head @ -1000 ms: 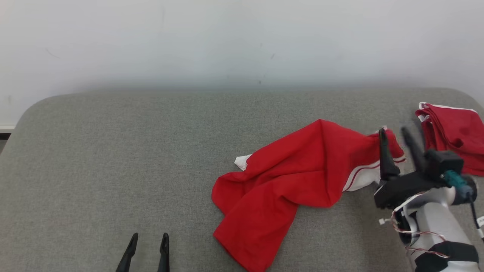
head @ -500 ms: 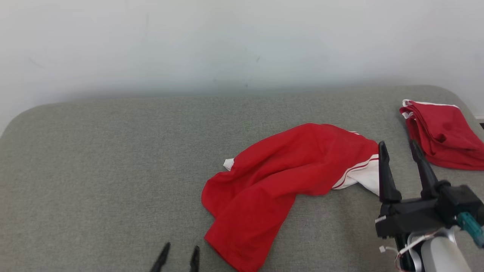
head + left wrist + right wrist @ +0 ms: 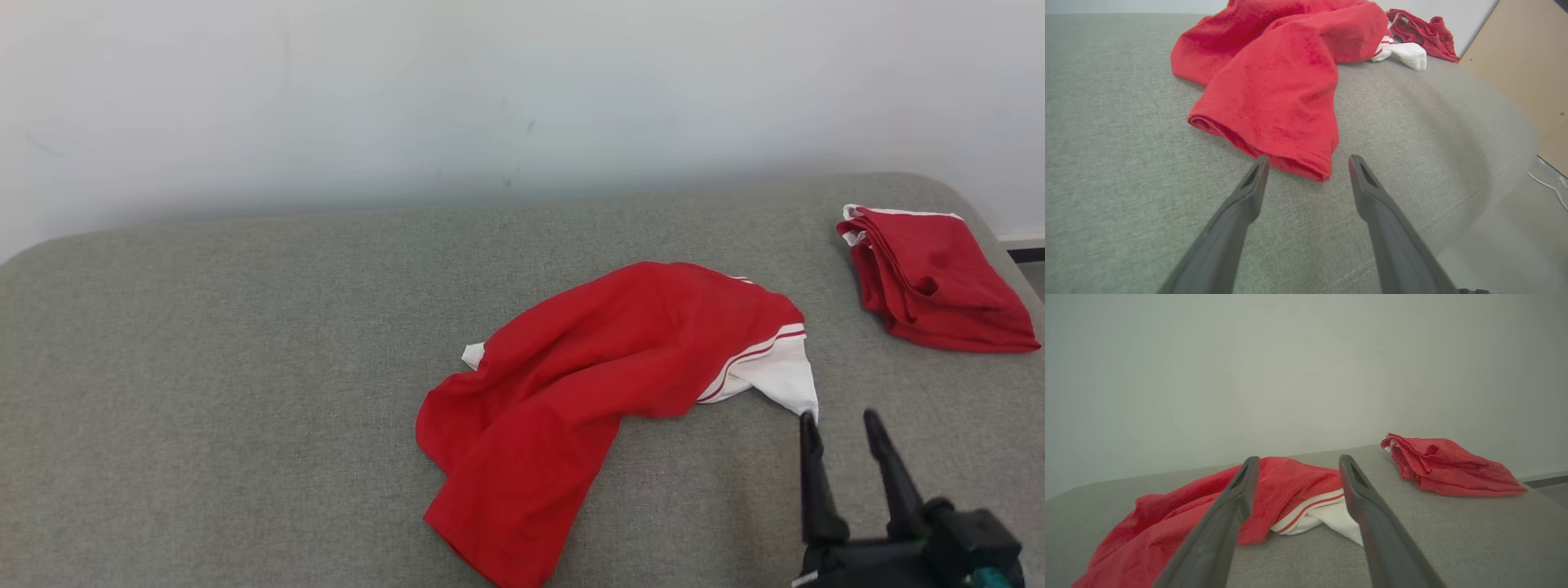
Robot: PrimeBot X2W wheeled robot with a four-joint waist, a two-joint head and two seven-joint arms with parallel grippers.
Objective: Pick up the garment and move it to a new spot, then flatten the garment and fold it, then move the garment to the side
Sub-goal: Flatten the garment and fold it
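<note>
A crumpled red garment (image 3: 604,384) with a white, red-striped end lies on the grey cushion (image 3: 245,392), a little right of centre. My right gripper (image 3: 841,418) stands open at the lower right, its fingertips just below the white end and apart from it. In the right wrist view the garment (image 3: 1290,494) lies beyond the open right gripper (image 3: 1298,461). In the left wrist view my left gripper (image 3: 1308,161) is open, its tips just short of the garment's near red hem (image 3: 1274,122), with nothing between the fingers.
A second red garment (image 3: 931,278), folded, lies at the cushion's far right corner, also seen as a folded red garment (image 3: 1449,465) from the right wrist. A pale wall (image 3: 490,98) rises behind the cushion. A tan panel (image 3: 1523,57) stands past the cushion's right edge.
My right gripper has opened, let go of the garment's white end and drawn back toward the front. The white end now lies on the cushion. The head camera has turned right.
</note>
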